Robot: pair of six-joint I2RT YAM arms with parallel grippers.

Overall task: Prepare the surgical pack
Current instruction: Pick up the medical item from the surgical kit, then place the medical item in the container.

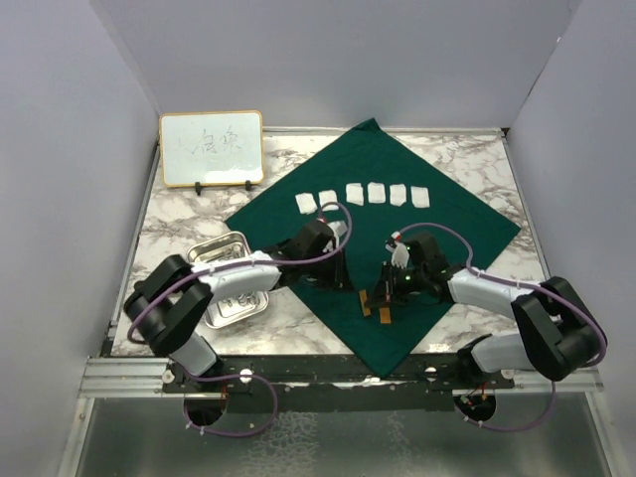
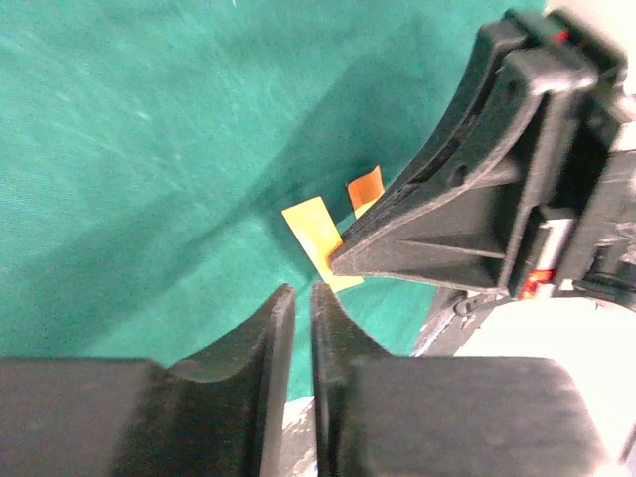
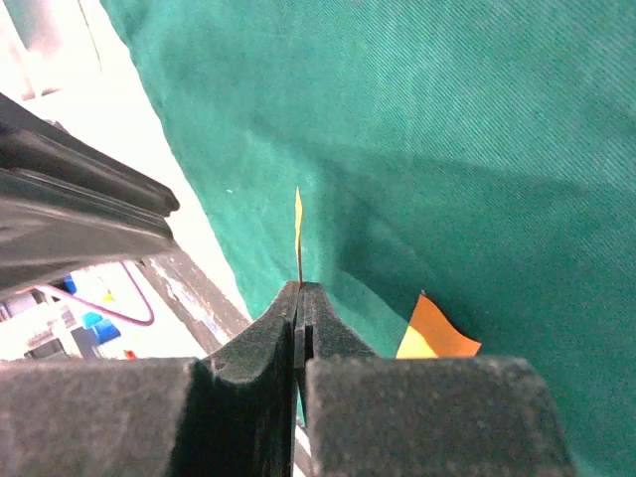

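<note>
Marble table [image 1: 171, 234] first: your right gripper [image 3: 300, 290] pinches a thin yellow strip [image 3: 297, 231] at its very tips, and it could slip. The left gripper [image 2: 303, 294], barely parted and empty, crowds it, risking collision above the spread green drape [image 1: 447, 229].

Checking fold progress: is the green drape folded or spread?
Spread. The green drape lies flat as a full diamond, with six gauze squares in a row on top.
</note>
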